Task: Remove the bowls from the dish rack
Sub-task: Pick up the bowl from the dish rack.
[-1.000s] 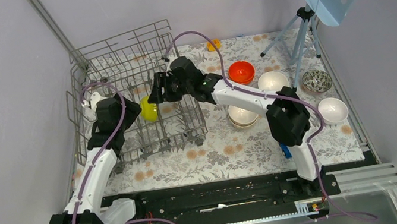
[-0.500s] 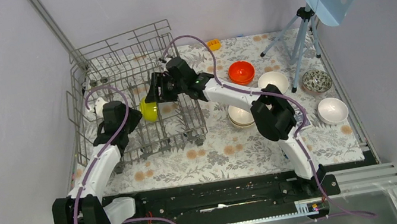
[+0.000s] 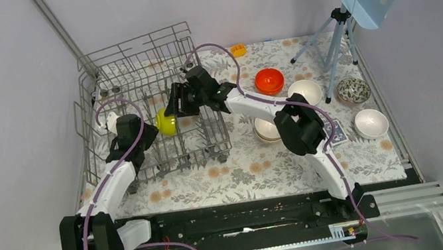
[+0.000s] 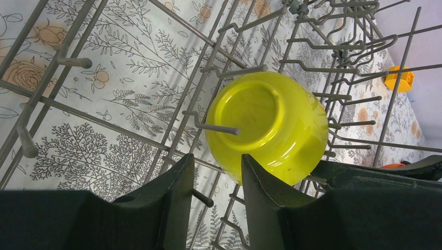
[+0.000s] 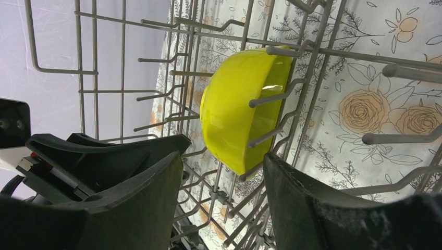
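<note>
One yellow-green bowl (image 3: pixel 167 123) stands on edge among the tines of the grey wire dish rack (image 3: pixel 129 66). In the left wrist view this bowl (image 4: pixel 266 125) shows its base, just beyond my left gripper (image 4: pixel 216 159). That gripper is open by a narrow gap, with only a rack tine between the fingers. My right gripper (image 5: pixel 224 156) is open wide, its fingers on either side of the bowl's (image 5: pixel 240 109) lower edge without touching it. From above, the left gripper (image 3: pixel 147 131) sits left of the bowl and the right gripper (image 3: pixel 170 106) just behind it.
On the flowered mat right of the rack lie an orange-red bowl (image 3: pixel 269 80), a white bowl (image 3: pixel 304 91), a dark mottled bowl (image 3: pixel 353 89), another white bowl (image 3: pixel 371 122) and a beige stack (image 3: pixel 270 129). A tripod (image 3: pixel 338 32) stands at the back right.
My left gripper's fingers have drawn closer together. The right arm has moved lower into the rack, toward the yellow-green bowl. The bowl has stayed in place.
</note>
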`<action>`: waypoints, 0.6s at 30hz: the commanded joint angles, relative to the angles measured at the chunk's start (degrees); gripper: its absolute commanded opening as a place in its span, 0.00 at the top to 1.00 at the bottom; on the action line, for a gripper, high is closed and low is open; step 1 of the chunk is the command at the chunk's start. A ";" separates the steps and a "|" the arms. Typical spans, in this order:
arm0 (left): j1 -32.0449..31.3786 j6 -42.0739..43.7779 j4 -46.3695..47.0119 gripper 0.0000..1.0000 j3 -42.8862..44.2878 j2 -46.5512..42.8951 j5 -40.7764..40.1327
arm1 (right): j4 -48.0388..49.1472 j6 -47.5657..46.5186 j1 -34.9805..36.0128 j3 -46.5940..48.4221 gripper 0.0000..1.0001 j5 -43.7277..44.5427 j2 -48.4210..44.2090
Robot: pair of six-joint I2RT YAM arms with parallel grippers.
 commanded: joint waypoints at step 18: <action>0.30 -0.67 6.81 0.62 -0.93 2.26 2.27 | 0.95 1.75 -0.79 4.30 0.39 -4.94 1.35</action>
